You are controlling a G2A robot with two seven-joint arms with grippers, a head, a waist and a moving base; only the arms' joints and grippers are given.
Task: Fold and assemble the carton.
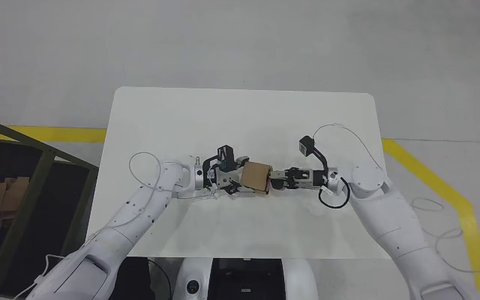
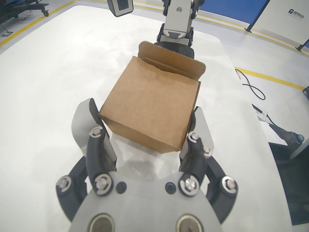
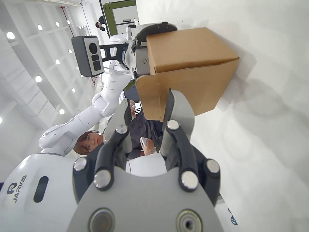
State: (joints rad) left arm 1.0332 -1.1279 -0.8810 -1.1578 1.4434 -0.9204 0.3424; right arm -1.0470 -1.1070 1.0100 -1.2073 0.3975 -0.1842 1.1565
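Observation:
A brown carton (image 1: 257,176) is held on its side above the white table (image 1: 225,120), between my two grippers. My left gripper (image 2: 144,118) is shut on the carton (image 2: 152,107), one finger on each side wall of its near end. At the far end the lid flap (image 2: 173,61) stands out, half folded. My right gripper (image 3: 149,102) is at that flap (image 3: 193,88). Its fingers stand apart; one fingertip (image 3: 177,102) lies against the flap's outer face and the flap's bent edge sits between them. From above, the right gripper (image 1: 276,178) meets the carton's right end.
A black cable (image 2: 253,89) lies on the floor, past the table's edge. A dark rack (image 1: 30,187) stands off the table's left side. Bare table surface shows in front of and behind the carton.

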